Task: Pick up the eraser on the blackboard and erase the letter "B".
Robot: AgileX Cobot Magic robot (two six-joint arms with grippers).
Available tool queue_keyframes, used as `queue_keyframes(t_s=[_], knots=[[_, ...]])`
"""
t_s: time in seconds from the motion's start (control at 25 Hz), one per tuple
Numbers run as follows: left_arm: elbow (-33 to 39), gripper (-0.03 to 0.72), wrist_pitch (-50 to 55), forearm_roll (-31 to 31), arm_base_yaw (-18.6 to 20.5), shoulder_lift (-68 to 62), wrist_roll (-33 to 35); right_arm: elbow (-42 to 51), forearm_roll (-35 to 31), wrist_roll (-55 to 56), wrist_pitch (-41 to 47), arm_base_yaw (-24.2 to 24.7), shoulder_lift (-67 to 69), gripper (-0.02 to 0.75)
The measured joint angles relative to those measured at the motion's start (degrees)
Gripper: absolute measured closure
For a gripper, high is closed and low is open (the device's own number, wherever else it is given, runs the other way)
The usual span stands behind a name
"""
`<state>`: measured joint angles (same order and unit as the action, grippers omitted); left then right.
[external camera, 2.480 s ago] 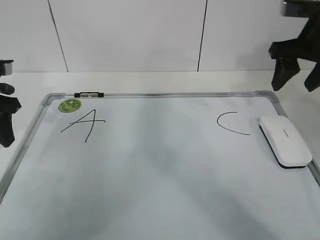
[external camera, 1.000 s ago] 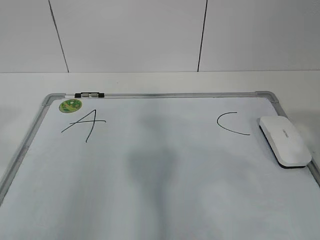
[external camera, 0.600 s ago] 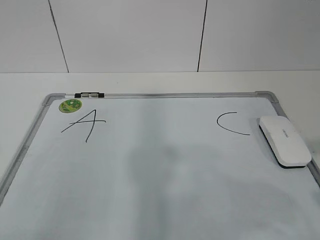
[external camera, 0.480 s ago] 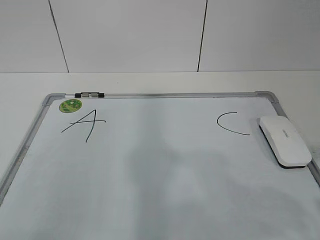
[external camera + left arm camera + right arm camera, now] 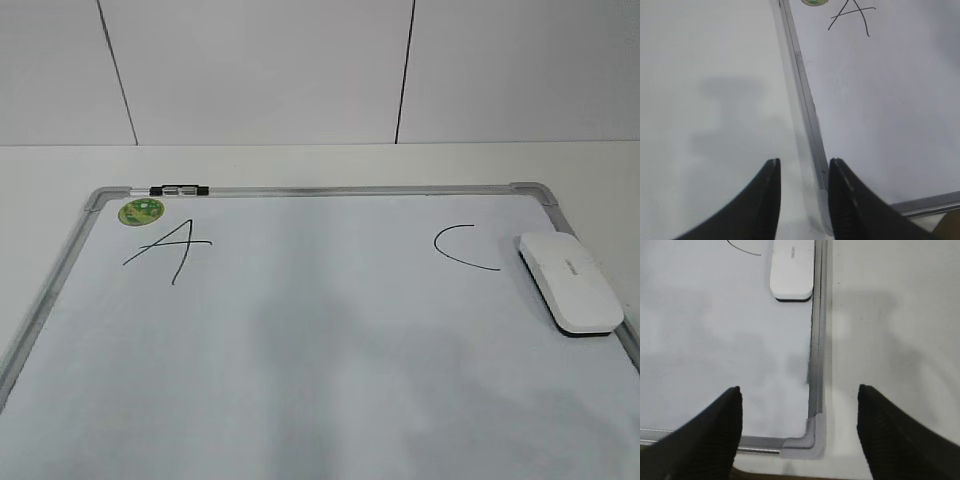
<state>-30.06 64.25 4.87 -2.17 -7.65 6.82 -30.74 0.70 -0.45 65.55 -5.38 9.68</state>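
The eraser (image 5: 792, 271) lies on the board's (image 5: 300, 400) right edge, long axis along the frame, straight ahead of the wide-open right gripper (image 5: 799, 432); the left gripper (image 5: 804, 200), narrowly parted, sits far opposite.

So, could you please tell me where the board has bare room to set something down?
The whiteboard is bare between the "A" and the "C", and across its whole near half. The right edge is taken by the eraser, and the far left corner by a green sticker.
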Motion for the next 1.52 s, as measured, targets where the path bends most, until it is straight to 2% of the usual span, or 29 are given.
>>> queue_keyframes(t_s=[0.52,1.52], knots=[[0.1,0.445,-0.3,0.0,0.0,0.0,0.0,1.9,-0.2,-0.2,-0.3,0.0,-10.3,0.168],[0.2,0.446,-0.4,0.1,0.0,7.0,0.0,2.0,0.3,-0.3,-0.2,0.0,-10.6,0.169]])
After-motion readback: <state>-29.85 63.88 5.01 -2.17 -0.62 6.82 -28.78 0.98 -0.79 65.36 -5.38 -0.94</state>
